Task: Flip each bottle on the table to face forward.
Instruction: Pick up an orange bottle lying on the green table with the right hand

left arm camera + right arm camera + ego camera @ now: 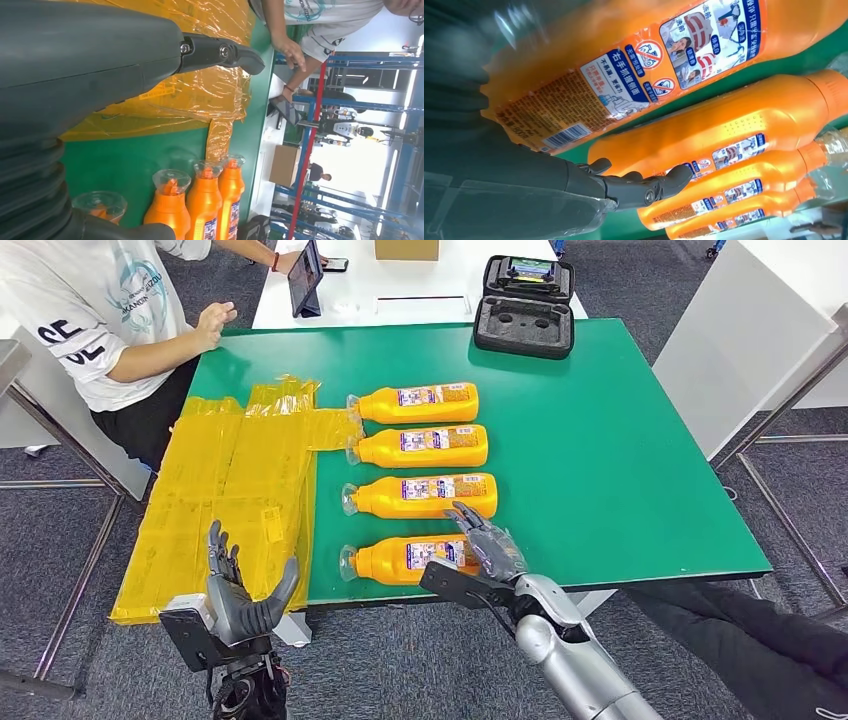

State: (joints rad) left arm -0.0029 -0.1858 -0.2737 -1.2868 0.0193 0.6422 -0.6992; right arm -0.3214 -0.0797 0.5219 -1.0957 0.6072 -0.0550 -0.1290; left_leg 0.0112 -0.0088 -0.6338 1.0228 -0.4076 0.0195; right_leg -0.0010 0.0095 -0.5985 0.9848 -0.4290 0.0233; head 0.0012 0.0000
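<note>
The right hand (487, 543) is lying over the base end of the nearest bottle (405, 560), fingers (664, 184) stretched toward the next bottle (425, 496); it is not gripping. The left hand (238, 592) is hovering open and empty beside the yellow plastic sheet (230, 490).

Left hand (238, 597): positioned at 7 o'clock in the head view, palm raised, fingers apart and pointing toward 12 o'clock, thumb splayed toward 2 o'clock, nothing held. In the left wrist view, the thick thumb (220, 52) extends straight out.

Right arm: silver forearm enters from 5 o'clock and angles toward 11 o'clock. Right hand (485, 543): extended forward, fingers apart, nothing enclosed. In the right wrist view, the fingers (659, 184) are slightly curled.
</note>
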